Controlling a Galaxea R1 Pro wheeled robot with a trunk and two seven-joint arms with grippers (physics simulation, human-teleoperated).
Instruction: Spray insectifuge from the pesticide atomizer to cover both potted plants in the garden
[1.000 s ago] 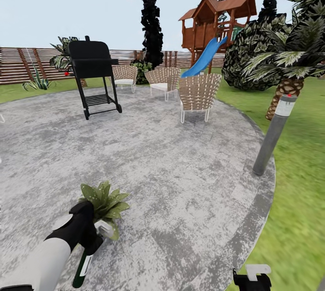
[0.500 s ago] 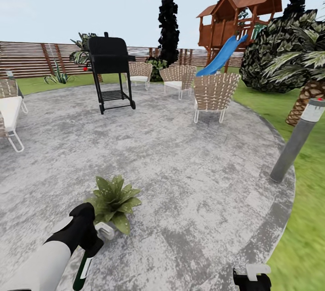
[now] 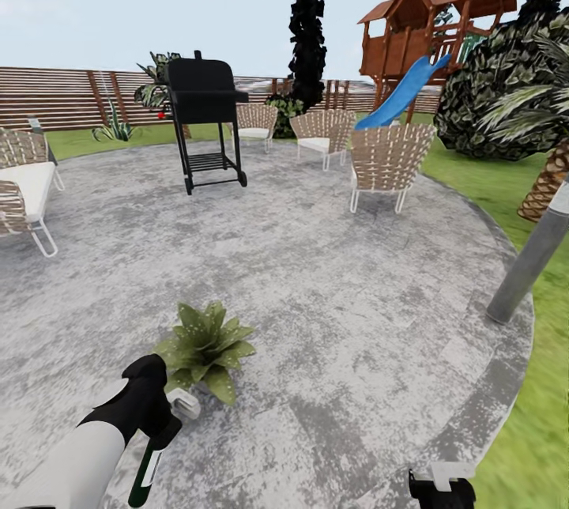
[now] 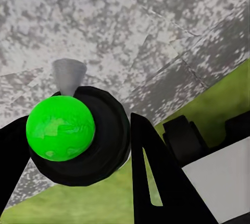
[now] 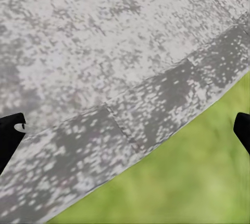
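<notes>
My left gripper is shut on the pesticide atomizer, low at the head view's left. The green bottle hangs bottom-down and tilted, and its pale grey trigger head points toward a potted plant. That plant is a rosette of broad green leaves standing on the round grey paved patch, just beyond the trigger head. In the left wrist view the bottle's bright green end sits between the black fingers. My right gripper is at the bottom edge; in its wrist view it stands open over the paving's rim and the lawn.
A black grill stands at the back of the paving, with wicker chairs to its right and another chair at the left edge. A grey post leans at the right rim. A slatted fence, a playhouse with a blue slide and trees lie beyond.
The whole picture has slid right and slightly up, so the camera has turned left. A chair has come into view at the left. The left gripper keeps its hold on the atomizer.
</notes>
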